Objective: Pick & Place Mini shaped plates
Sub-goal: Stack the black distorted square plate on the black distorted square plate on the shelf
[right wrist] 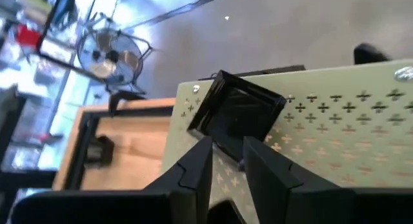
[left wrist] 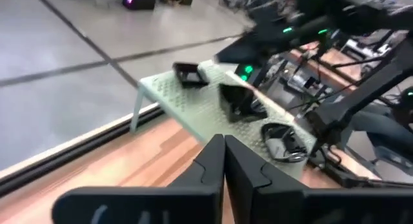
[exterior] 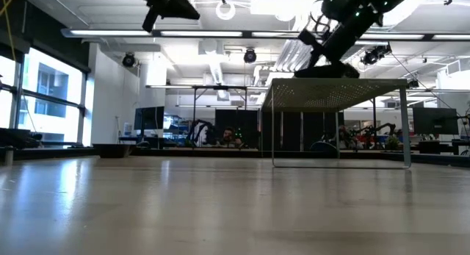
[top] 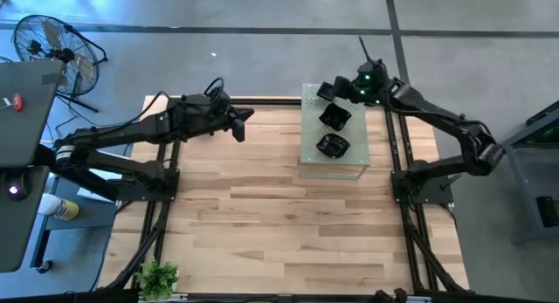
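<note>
Right wrist view puts a small glossy black square dish (right wrist: 237, 114) just ahead of that arm's fingers (right wrist: 193, 166), sitting near a corner of the pale green perforated board (right wrist: 348, 133). From above, more little black dishes show on the same raised board (top: 310, 150): a square one (top: 334, 116) in the middle, a rounder, wavy-rimmed one (top: 333, 146) nearer the front, and another dark one (top: 325, 90) close under the right gripper (top: 336, 87) at the far end.

I would judge these dishes light, hard and rigid, with a slick glaze, so they may slip or skate on the board if nudged, and they look like they could chip if dropped. The raised rim seems the sensible place to take hold, one finger inside the lip and one outside, on a straight side of the square dish rather than a corner.

The right gripper's fingers stand parted with a narrow gap, grasping nothing, pointed at the square dish's edge. The board stands on thin legs at the far right of the light wooden desk (top: 262, 216). The left gripper (top: 236, 124) hangs well away over the desk's far left part, fingers (left wrist: 213, 166) pressed together and empty.
</note>
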